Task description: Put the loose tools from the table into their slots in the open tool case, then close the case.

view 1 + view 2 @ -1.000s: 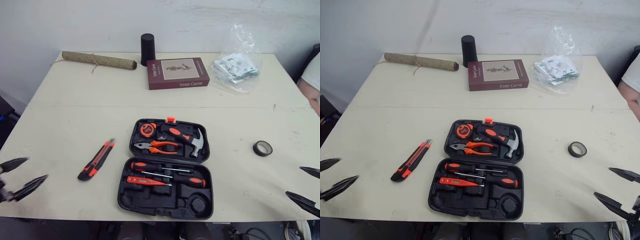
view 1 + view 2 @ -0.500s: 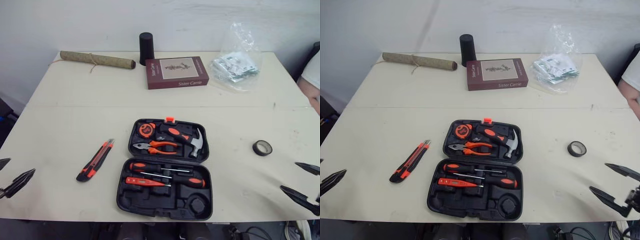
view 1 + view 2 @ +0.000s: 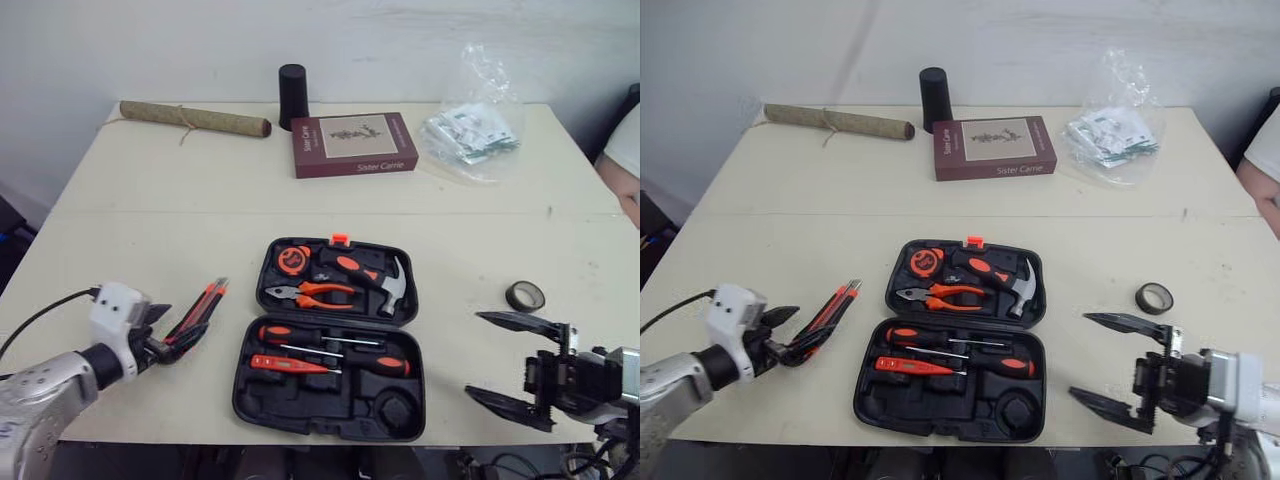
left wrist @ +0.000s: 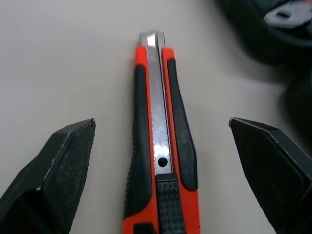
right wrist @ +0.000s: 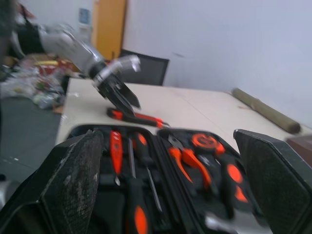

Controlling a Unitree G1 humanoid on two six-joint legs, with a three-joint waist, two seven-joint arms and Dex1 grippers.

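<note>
While the utility knife (image 4: 158, 161) lies flat on the table (image 3: 120, 230), left of the tool case (image 3: 300, 392) and apart from it, the left gripper (image 4: 162, 123) sits over its near end w/ jaws wide open. One black finger stands on each side of the orange-and-black handle, neither touching it. The knife's blade end points away from the wrist, angled toward the far side of the table.

The tool case is open at table centre, lid half on the far side. That half holds a tape measure (image 3: 293, 259), pliers (image 3: 310, 293) and a hammer (image 3: 390, 285). The near half holds two screwdrivers (image 3: 320, 335) and an orange tester (image 3: 290, 363), w/ bare moulded slots along its near edge, incl. a round recess at the right corner.

A roll of black tape (image 3: 525, 296) lies on the table right of the case, well apart from it. The right gripper (image 3: 475, 354) hangs near the table's front edge, btwn the case and the tape roll but nearer the robot, jaws spread wide, holding nothing.

Along the far edge: a rolled mat (image 3: 195, 118), a black cylinder (image 3: 292, 97), a maroon book (image 3: 354, 144) and a clear plastic bag (image 3: 470, 130). A person's arm (image 3: 625, 170) shows at the right edge
</note>
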